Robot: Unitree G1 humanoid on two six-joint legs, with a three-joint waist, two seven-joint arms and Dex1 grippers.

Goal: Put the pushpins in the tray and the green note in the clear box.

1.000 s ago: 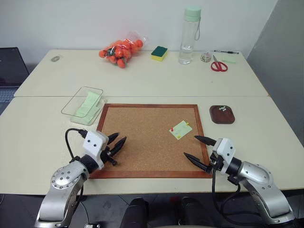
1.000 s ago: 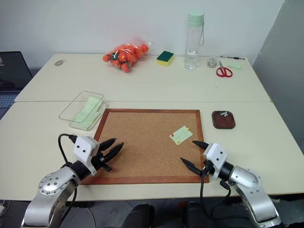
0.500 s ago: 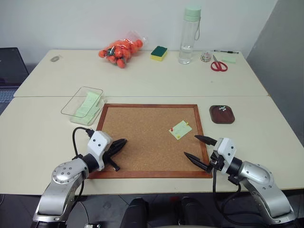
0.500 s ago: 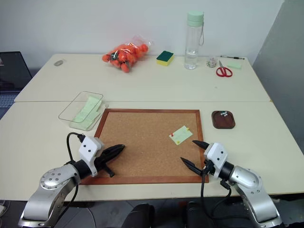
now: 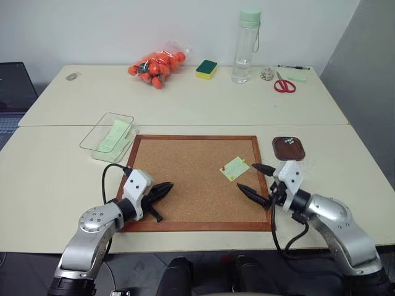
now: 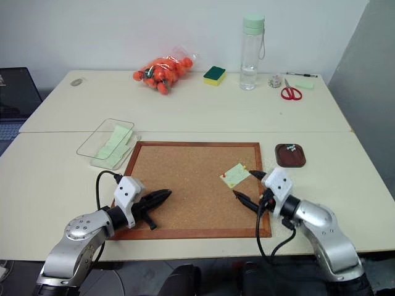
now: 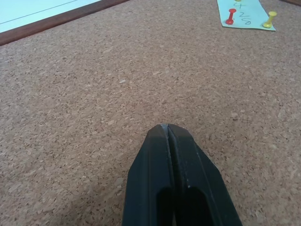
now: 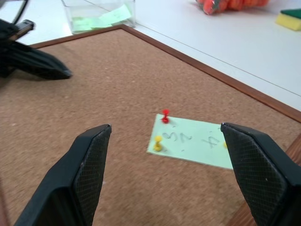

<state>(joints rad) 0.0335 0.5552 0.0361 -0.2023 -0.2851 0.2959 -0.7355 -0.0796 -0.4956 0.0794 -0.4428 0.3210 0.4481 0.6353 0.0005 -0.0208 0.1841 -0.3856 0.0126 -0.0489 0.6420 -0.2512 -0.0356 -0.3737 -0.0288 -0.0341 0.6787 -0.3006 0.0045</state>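
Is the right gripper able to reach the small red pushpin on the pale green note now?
Probably yes. The right gripper has its fingers open facing the red pushpin on the pale green paper note, with bare brown cork board between them.

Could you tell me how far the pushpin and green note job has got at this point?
Done: nothing yet for this note; the green note is pinned to the cork board by a red pushpin and two yellow pushpins.
In hand: the open right tool faces them; the left tool is shut, empty.
Left: pins into the tray, note into the clear box.
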